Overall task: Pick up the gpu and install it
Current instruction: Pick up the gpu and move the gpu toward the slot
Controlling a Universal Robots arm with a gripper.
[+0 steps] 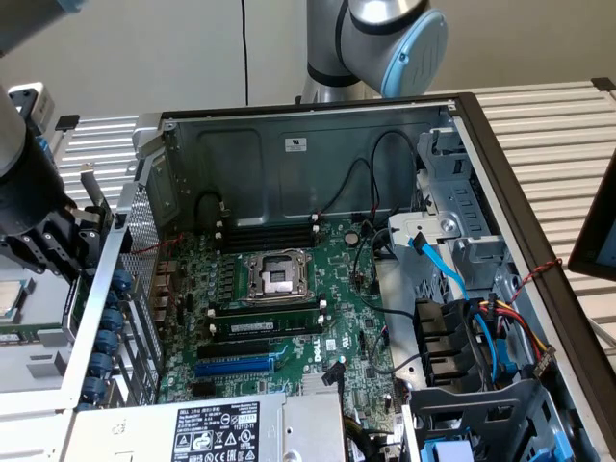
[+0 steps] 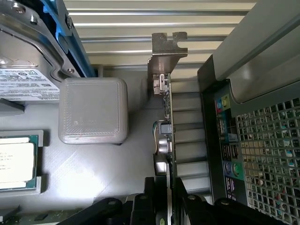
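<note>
I see a big open computer case [image 1: 289, 144] on a counter [image 1: 549, 125] made of pale slats. Inside lies a green motherboard [image 1: 356, 289] with a shiny processor socket [image 1: 277, 276] in its middle. A green memory stick [image 1: 265, 328] sits in a slot near the socket, and a blue slot [image 1: 231, 367] is close by. A blue cable [image 1: 438, 260] curls down beside the drive cage [image 1: 452, 192]. A power supply [image 1: 217, 433] with a label fills one corner. Outside the case, a gray block [image 2: 93, 110] stands near a processor chip [image 2: 16, 164].
</note>
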